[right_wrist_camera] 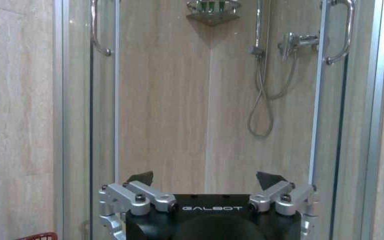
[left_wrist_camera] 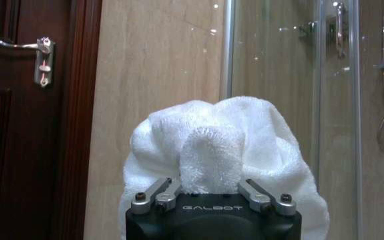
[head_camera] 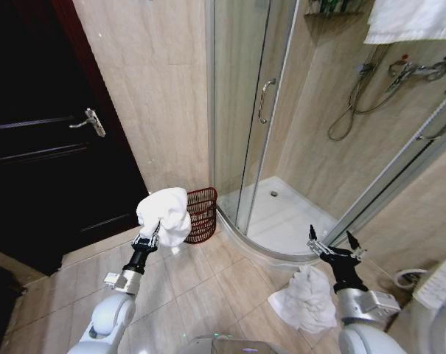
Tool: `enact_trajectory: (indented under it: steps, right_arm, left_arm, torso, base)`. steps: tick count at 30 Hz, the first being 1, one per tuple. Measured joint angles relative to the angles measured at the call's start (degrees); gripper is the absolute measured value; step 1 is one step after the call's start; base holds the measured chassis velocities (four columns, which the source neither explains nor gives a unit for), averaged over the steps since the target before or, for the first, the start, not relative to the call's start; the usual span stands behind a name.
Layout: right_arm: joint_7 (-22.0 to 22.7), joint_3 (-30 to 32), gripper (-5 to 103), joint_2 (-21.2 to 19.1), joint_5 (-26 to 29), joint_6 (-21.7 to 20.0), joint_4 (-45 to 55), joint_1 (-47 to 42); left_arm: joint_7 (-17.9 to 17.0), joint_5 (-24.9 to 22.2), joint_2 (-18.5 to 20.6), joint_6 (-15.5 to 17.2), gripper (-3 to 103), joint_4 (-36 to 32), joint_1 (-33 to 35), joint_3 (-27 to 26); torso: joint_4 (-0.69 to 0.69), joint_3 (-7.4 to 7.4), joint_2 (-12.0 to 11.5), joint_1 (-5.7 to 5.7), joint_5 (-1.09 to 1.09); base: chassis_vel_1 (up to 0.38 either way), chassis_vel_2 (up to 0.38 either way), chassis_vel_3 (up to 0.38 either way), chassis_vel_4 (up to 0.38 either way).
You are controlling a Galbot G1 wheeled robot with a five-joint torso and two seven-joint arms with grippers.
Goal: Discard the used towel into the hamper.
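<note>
A white towel (head_camera: 166,214) is bunched in my left gripper (head_camera: 152,234), which is shut on it and held up just left of the hamper (head_camera: 202,214). The hamper is a small dark red ribbed basket standing on the floor against the wall beside the shower door. In the left wrist view the towel (left_wrist_camera: 222,150) bulges out between the fingers (left_wrist_camera: 158,192). My right gripper (head_camera: 333,246) hangs open near the shower base, above a second white towel (head_camera: 305,299) heaped on the floor tiles. Its open fingers (right_wrist_camera: 142,179) face the shower door, with the hamper's red rim (right_wrist_camera: 38,236) at the corner.
A dark wooden door (head_camera: 46,133) with a metal handle stands at the left. The glass shower enclosure (head_camera: 252,110) with its raised white base (head_camera: 289,221) fills the right. A white towel (head_camera: 414,18) hangs high at the top right. Beige floor tiles lie open in front.
</note>
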Motion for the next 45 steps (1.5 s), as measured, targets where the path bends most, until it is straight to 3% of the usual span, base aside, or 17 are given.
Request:
enact_trajectory:
  steps: [10, 23, 36, 38, 41, 44, 45]
  right_arm:
    - [-0.5, 0.3, 100, 0.0, -0.9, 0.6, -0.7, 0.0]
    - [0.4, 0.3, 100, 0.0, -2.3, 2.6, -1.9, 0.0]
    - [-0.6, 0.5, 100, 0.0, -2.2, 3.0, -2.2, 0.0]
    - [-0.4, 0.4, 100, 0.0, -1.8, 3.4, -2.4, 0.2]
    - [-0.2, 0.3, 100, 0.0, -1.7, 4.1, -2.8, 0.3]
    - [-0.2, 0.6, 100, 0.0, -1.9, 4.3, -3.1, 0.2]
    - [0.1, 0.9, 100, 0.0, -1.9, 4.1, -3.3, 0.3]
  left_arm:
    - [-0.1, 0.1, -0.1, -1.9, 20, 0.4, -0.4, -0.4]
    - [0.0, 1.6, -0.3, -1.9, 20, -0.1, -0.5, 0.1]
    - [-0.1, 1.9, -0.8, -1.5, 20, -0.4, -0.7, 0.3]
    - [-0.1, 2.0, -0.9, -1.4, 20, -0.4, -0.7, 0.4]
    - [-0.2, 2.1, -0.9, -1.3, 20, -0.4, -0.7, 0.5]
    - [-0.2, 2.1, -1.0, -1.1, 20, -0.5, -0.8, 0.7]
    - [-0.2, 2.1, -1.0, -0.9, 20, -0.7, -0.9, 0.8]
  torso:
    - [-0.01, -1.19, -2.0, -0.83, 0.0]
    - [-0.01, -1.1, -1.8, -0.75, 0.01]
    - [0.0, -0.95, -1.6, -0.64, 0.04]
    - [-0.01, -0.94, -1.5, -0.62, -0.05]
    - [0.03, -0.92, -1.5, -0.61, 0.03]
    - [0.0, -0.89, -1.5, -0.59, -0.03]
    - [-0.01, -0.88, -1.5, -0.58, 0.06]
  base:
    - [0.0, 0.0, 0.0, 0.0]
    - [0.015, 0.018, -0.023, -0.017]
    - [0.198, 0.189, -0.197, -0.184]
    - [0.172, 0.157, -0.185, -0.146]
    - [0.121, 0.047, -0.062, -0.083]
    - [0.029, 0.016, 0.0, -0.012]
    - [-0.07, -0.029, 0.019, 0.037]
